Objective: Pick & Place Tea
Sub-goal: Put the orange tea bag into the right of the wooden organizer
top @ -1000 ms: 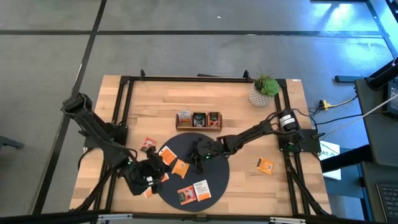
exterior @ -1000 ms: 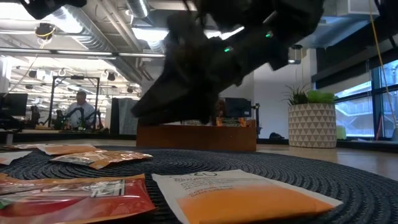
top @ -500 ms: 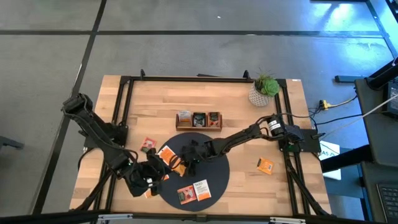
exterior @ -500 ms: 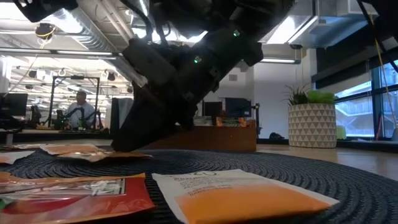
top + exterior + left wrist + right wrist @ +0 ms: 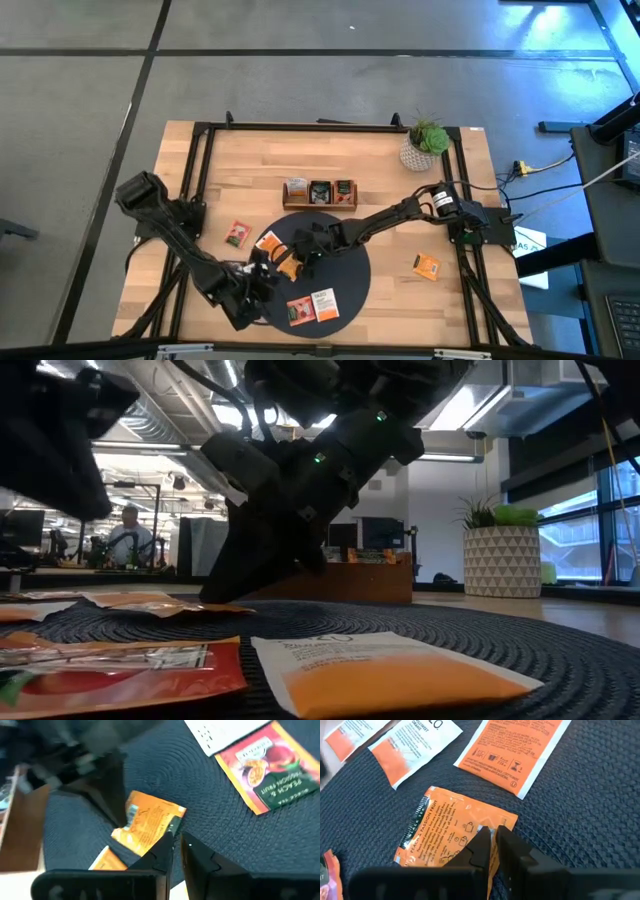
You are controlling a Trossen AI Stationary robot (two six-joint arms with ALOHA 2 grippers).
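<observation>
low view: woven dark mat (image 5: 560, 650), office behind.

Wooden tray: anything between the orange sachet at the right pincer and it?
Nothing visible. The right pincer is down on the orange sachet on the dark mat. In the high view only bare mat and tabletop lie between it and the wooden tray, whose three compartments already hold sachets.
</observation>
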